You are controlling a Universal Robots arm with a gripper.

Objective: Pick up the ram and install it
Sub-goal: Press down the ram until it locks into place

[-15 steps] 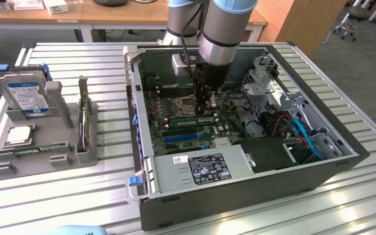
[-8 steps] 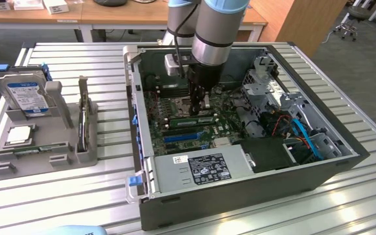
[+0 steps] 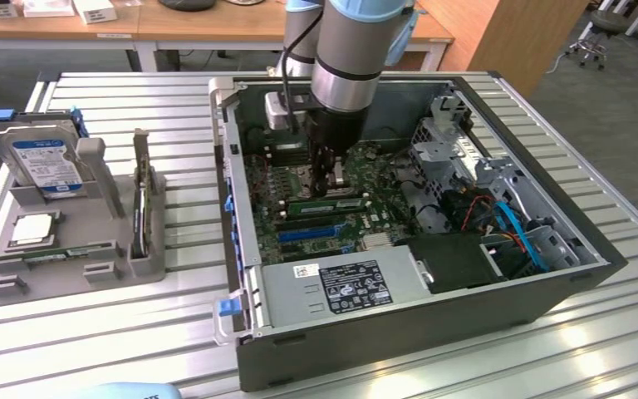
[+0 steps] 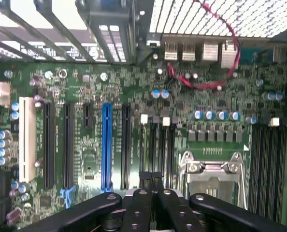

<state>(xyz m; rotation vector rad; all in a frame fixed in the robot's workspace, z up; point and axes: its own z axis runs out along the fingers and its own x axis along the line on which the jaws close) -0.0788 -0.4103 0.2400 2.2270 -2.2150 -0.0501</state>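
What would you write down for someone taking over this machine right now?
Tool: shut, nothing visible between its fingers, low inside the computer case, just above the motherboard.
Ram: a green stick lies along the memory slots directly beneath the tool in the exterior view.
Done: the ram appears to be at its slot inside the case.
Left: whether it is pressed fully home cannot be told.

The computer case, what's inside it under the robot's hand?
Inside the computer case lies a green motherboard with a blue slot and black slots. The shut hand covers the board directly beneath it.
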